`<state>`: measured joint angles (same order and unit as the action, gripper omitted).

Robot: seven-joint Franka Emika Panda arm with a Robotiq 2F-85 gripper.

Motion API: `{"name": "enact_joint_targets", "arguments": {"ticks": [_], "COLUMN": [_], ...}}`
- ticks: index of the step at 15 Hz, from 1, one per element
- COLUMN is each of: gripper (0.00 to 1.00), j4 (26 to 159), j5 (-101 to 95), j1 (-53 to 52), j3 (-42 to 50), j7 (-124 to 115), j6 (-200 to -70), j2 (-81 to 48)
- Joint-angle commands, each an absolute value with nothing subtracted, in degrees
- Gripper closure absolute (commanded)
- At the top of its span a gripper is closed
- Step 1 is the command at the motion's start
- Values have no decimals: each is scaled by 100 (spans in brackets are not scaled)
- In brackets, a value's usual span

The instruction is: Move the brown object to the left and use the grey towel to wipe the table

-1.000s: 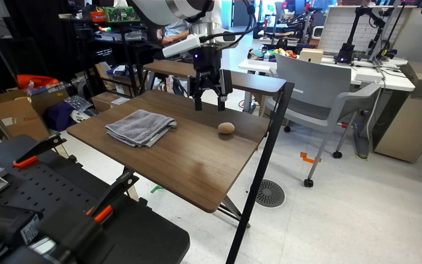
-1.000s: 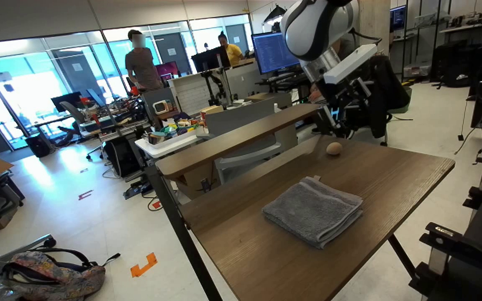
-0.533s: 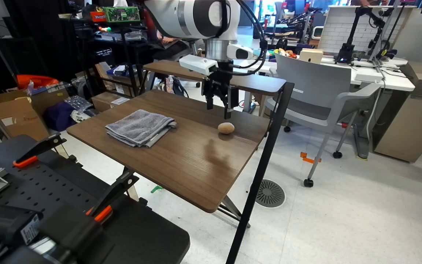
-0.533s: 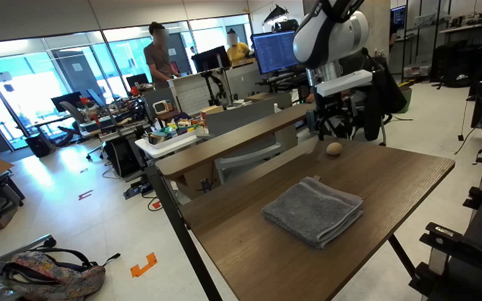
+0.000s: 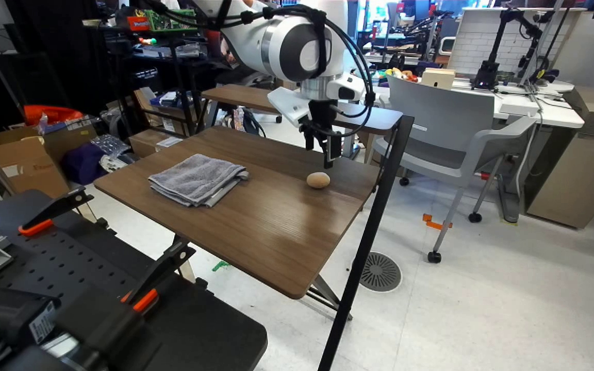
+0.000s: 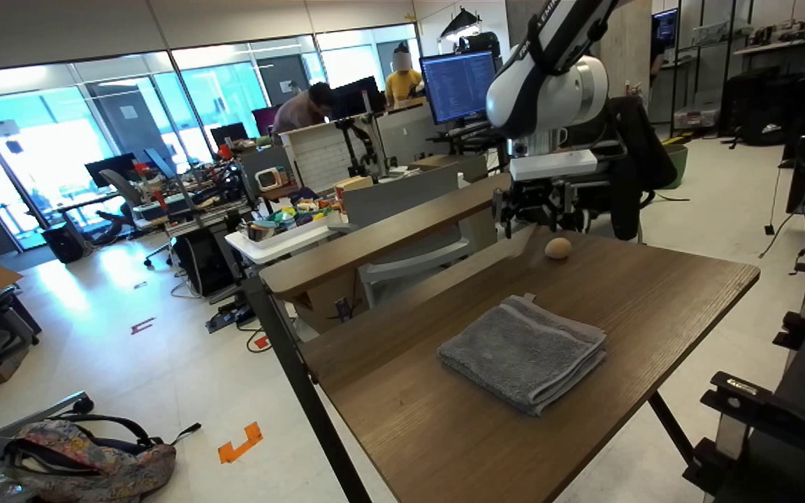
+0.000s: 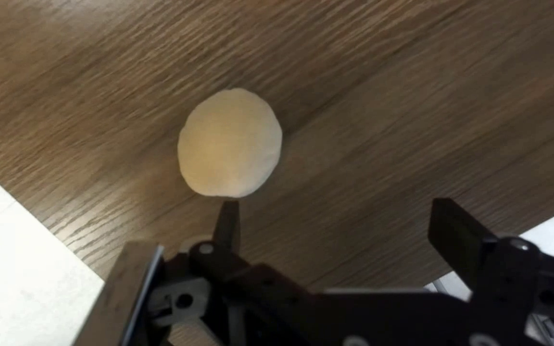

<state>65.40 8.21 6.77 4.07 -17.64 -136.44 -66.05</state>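
The brown object [image 5: 318, 180] is a small tan lump on the wood-look table [image 5: 266, 226]. It also shows in an exterior view [image 6: 557, 248] and in the wrist view [image 7: 230, 143]. My gripper [image 7: 335, 206] is open with nothing between its fingers. In the wrist view the lump lies just beyond the left fingertip, outside the gap. In both exterior views the gripper [image 5: 319, 150] [image 6: 528, 222] hangs above the table near the lump, at the edge by the raised shelf. The grey towel [image 5: 196, 178] lies folded on the table, apart from the lump; it also shows in an exterior view [image 6: 523, 353].
A raised brown shelf [image 6: 402, 241] runs along one long side of the table, with a black frame bar [image 5: 366, 242] at its end. A grey chair [image 5: 439, 123] stands behind. A black cart top [image 5: 204, 314] with clamps stands along the opposite side.
The gripper has moved over toward the lump and turned about its axis, going right in an exterior view. The lump and towel have not moved. The gripper stays open.
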Motion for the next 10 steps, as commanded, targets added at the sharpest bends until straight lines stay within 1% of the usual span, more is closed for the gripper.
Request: {"name": "enact_joint_targets", "arguments": {"ticks": [1,6,8,10], "gripper": [0,0,0,0], "j4": [5950,5610,5620,5909], "j5": [907,839,793,656], "j1": [682,648,608,469], "j3": [445,566,645,863], "j7": [-1990,-2246,-2340,-2639], "j6": [-13692,-13650,-13568,-13197], "j2": [-7129,-7421,-7370,-7064]}}
